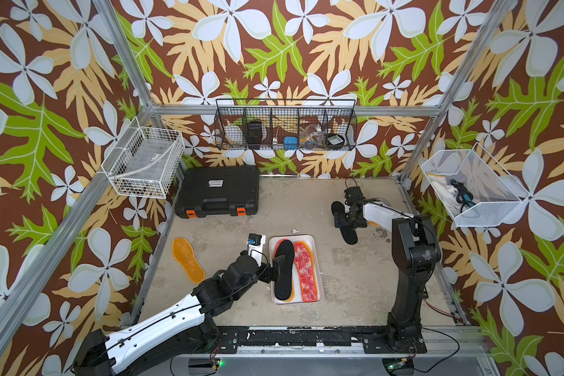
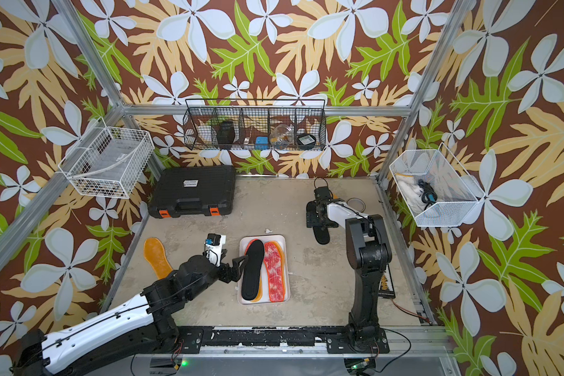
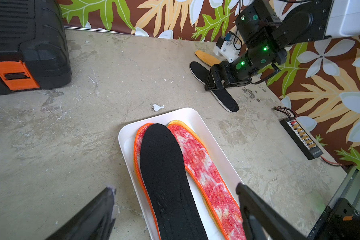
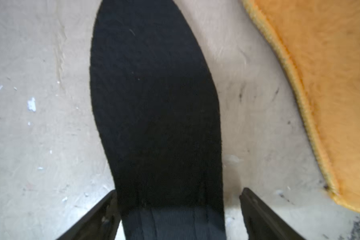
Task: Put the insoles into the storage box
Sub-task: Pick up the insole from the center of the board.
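Note:
The storage box (image 1: pixel 306 238) (image 3: pixel 125 141) is a white tray at mid-table. In it a black insole (image 1: pixel 284 270) (image 3: pixel 164 166) lies on a red-white insole (image 3: pixel 138 141), beside another red-white insole (image 1: pixel 305 270) (image 3: pixel 206 170) with a yellow edge under it. My left gripper (image 1: pixel 279 268) (image 3: pixel 175 189) hangs open over the tray's near-left part, holding nothing. An orange insole (image 1: pixel 188 260) lies on the table to the left. At the far right my right gripper (image 1: pixel 342 218) (image 4: pixel 179 192) is open astride a second black insole (image 1: pixel 349 236) (image 4: pixel 154 93), beside another orange insole (image 4: pixel 330 83) (image 3: pixel 207 57).
A black hard case (image 1: pixel 219 192) with orange latches stands at the back left. Wire baskets hang on the walls: white (image 1: pixel 142 162), black (image 1: pixel 285 128), white mesh (image 1: pixel 469 187). A connector board (image 3: pixel 301 137) lies by the right edge, and a tape roll (image 2: pixel 355 203) lies behind the right arm.

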Action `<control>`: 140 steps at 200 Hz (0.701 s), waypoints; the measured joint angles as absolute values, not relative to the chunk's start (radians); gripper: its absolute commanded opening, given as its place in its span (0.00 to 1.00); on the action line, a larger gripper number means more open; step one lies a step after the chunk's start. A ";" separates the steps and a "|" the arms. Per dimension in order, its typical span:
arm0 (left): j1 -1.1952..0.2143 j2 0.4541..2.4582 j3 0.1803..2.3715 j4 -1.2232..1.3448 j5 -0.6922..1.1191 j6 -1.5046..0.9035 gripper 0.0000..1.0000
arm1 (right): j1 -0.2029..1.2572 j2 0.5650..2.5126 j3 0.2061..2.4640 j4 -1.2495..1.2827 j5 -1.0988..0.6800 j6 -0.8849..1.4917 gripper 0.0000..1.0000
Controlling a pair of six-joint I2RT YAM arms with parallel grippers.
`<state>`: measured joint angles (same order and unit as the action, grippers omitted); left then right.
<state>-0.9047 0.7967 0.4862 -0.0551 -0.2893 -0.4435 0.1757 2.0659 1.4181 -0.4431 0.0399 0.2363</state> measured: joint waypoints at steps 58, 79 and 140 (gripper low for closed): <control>-0.905 0.791 0.490 -0.054 -0.287 -0.443 0.94 | 0.176 2.039 1.368 -0.376 0.027 0.255 0.62; -0.905 0.786 0.492 -0.056 -0.287 -0.443 0.94 | 0.175 2.004 1.331 -0.378 0.013 0.263 0.61; -0.905 0.784 0.500 -0.057 -0.292 -0.443 0.94 | 0.241 1.856 1.147 -0.392 0.004 0.304 0.63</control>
